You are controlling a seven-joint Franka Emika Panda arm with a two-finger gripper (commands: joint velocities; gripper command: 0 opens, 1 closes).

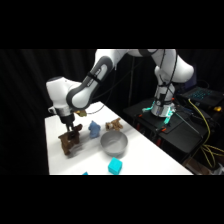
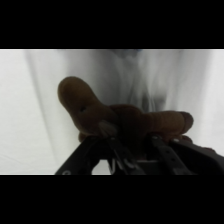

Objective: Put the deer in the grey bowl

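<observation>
The deer point(image 1: 70, 143), a dark brown plush animal, is upright at the table's left side, directly under my gripper point(image 1: 71, 131). In the wrist view the deer point(image 2: 115, 112) fills the middle, its body pressed between the two dark fingers point(image 2: 114, 150) of my gripper point(image 2: 136, 146), which is shut on it. The grey bowl point(image 1: 114, 143), round and shiny inside, sits on the table a short way to the right of the deer and holds nothing. The wrist view does not take in the bowl.
A small blue toy point(image 1: 94, 129) and a tan plush toy point(image 1: 114, 124) lie behind the bowl. A cyan block point(image 1: 115, 166) sits near the front edge of the white table point(image 1: 145, 160). Dark equipment and cables stand at the right.
</observation>
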